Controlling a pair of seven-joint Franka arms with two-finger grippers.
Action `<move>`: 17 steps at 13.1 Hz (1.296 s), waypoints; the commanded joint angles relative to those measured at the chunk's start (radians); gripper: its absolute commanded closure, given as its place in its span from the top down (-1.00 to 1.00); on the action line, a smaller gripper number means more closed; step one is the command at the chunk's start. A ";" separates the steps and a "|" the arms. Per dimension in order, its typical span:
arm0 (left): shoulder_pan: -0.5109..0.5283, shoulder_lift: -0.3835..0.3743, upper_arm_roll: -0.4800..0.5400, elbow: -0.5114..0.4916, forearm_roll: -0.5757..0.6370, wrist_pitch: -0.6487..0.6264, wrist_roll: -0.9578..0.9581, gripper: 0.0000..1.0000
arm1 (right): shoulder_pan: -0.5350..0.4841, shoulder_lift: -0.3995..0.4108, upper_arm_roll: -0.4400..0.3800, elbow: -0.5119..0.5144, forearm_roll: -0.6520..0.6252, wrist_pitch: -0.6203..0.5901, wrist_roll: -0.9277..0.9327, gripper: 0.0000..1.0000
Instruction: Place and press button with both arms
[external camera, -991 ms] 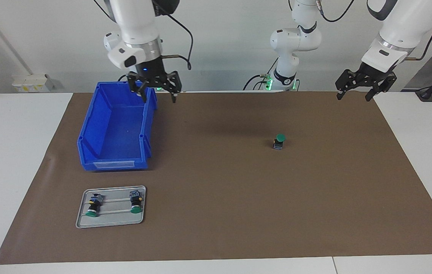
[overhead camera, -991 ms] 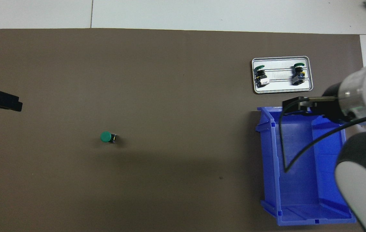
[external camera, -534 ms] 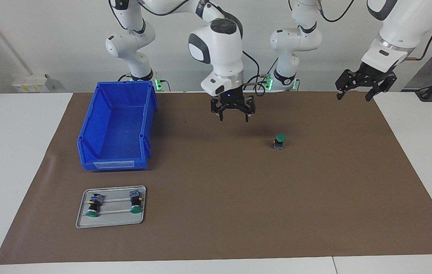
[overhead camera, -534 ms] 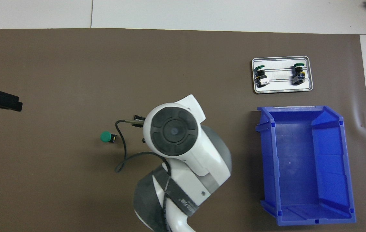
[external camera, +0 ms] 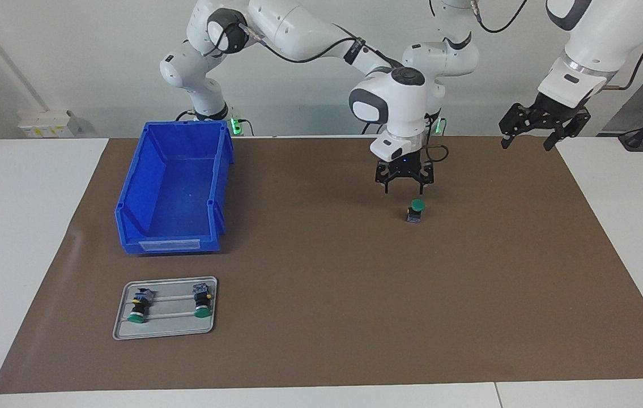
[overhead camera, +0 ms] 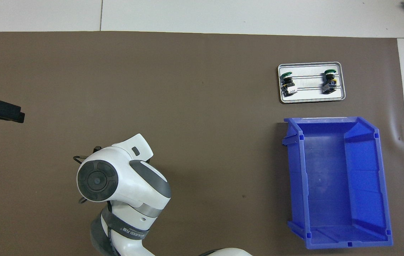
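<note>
The button stands upright on the brown mat, green cap up, toward the left arm's end of the table. My right arm reaches across the table, and my right gripper hangs open and empty just above the button, not touching it. In the overhead view the right arm's wrist hides the button. My left gripper waits, open and empty, in the air over the mat's edge at the left arm's end; its tip shows in the overhead view.
A grey tray holds two look-alike buttons, lying down. An empty blue bin stands nearer to the robots than the tray, at the right arm's end.
My right arm has swung from over the blue bin across the mat and come down to just above the button. The left arm and the button have not moved.
</note>
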 commanded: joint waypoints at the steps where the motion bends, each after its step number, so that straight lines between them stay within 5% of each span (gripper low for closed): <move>1: 0.010 -0.028 -0.007 -0.029 0.014 -0.007 0.003 1.00 | 0.012 0.037 -0.004 0.070 -0.017 0.001 0.033 1.00; 8: 0.010 -0.028 -0.007 -0.029 0.014 -0.007 0.003 1.00 | 0.034 0.161 -0.012 0.075 -0.060 0.122 0.040 0.94; 13: 0.010 -0.028 -0.007 -0.029 0.014 -0.007 0.003 1.00 | 0.037 0.161 -0.015 0.078 -0.073 0.126 0.040 0.82; 14: 0.010 -0.028 -0.007 -0.028 0.014 -0.007 0.003 1.00 | 0.037 0.161 -0.015 0.078 -0.076 0.126 0.040 0.62; 17: 0.010 -0.028 -0.007 -0.029 0.014 -0.007 0.003 1.00 | 0.037 0.161 -0.015 0.078 -0.095 0.126 0.040 -0.54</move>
